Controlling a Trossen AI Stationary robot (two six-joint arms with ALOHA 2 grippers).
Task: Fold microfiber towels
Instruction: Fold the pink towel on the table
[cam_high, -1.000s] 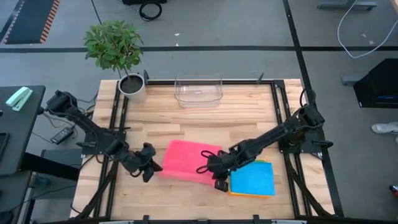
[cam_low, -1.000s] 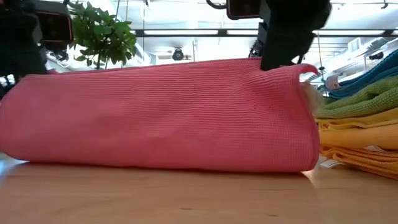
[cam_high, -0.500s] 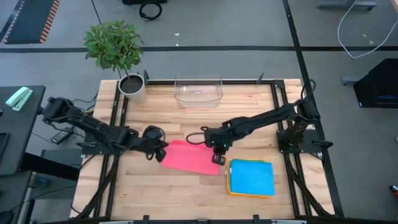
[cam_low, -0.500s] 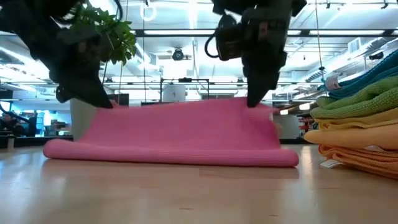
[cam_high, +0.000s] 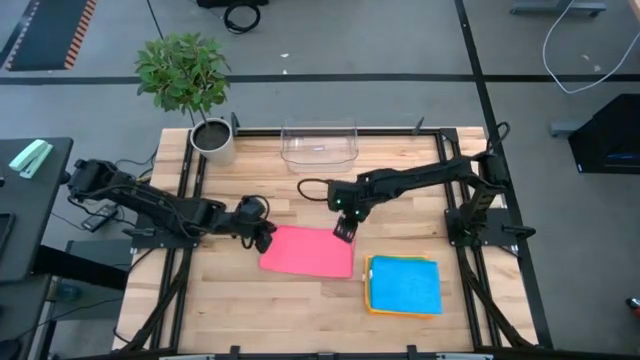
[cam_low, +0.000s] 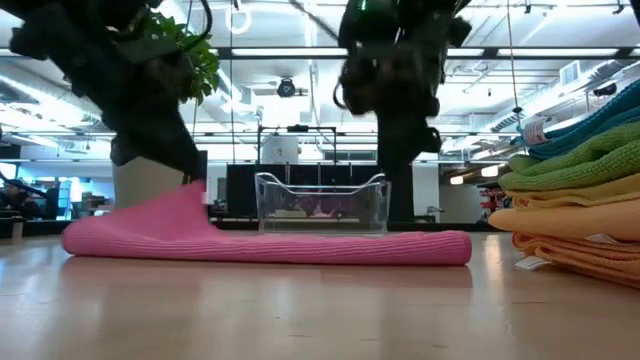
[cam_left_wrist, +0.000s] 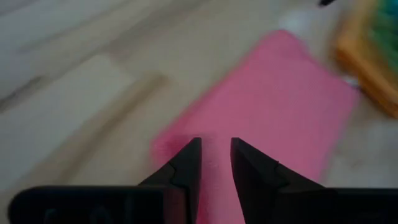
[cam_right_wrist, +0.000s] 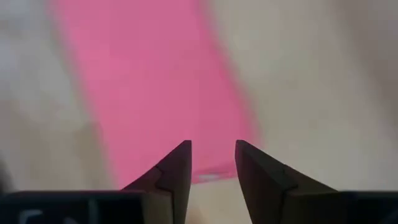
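A pink microfiber towel (cam_high: 307, 252) lies folded over on the wooden table, flat in the low view except for its far-left corner (cam_low: 186, 203), which rises toward my left gripper. My left gripper (cam_high: 265, 233) is at that corner, its fingers a little apart (cam_left_wrist: 214, 152) with pink cloth showing between them. My right gripper (cam_high: 343, 232) hovers open (cam_right_wrist: 213, 155) over the towel's far-right corner. To the right lies a stack of folded microfiber towels (cam_high: 404, 285), blue on top. My left gripper comes slanting down at the towel's raised far-left corner (cam_left_wrist: 180, 146). Whether its fingers still touch the cloth, I cannot tell. The rest of the towel lies on the table.
A clear plastic bin (cam_high: 320, 145) stands at the table's far edge, seen behind the towel in the low view (cam_low: 322, 203). A potted plant (cam_high: 212, 138) is at the far left corner. The towel stack (cam_low: 580, 200) fills the near right.
Both grippers have carried the pink towel's lifted edge toward the far edge and down, folding it over. The towel, which stood tall, now lies flat. The right gripper has let go of its corner.
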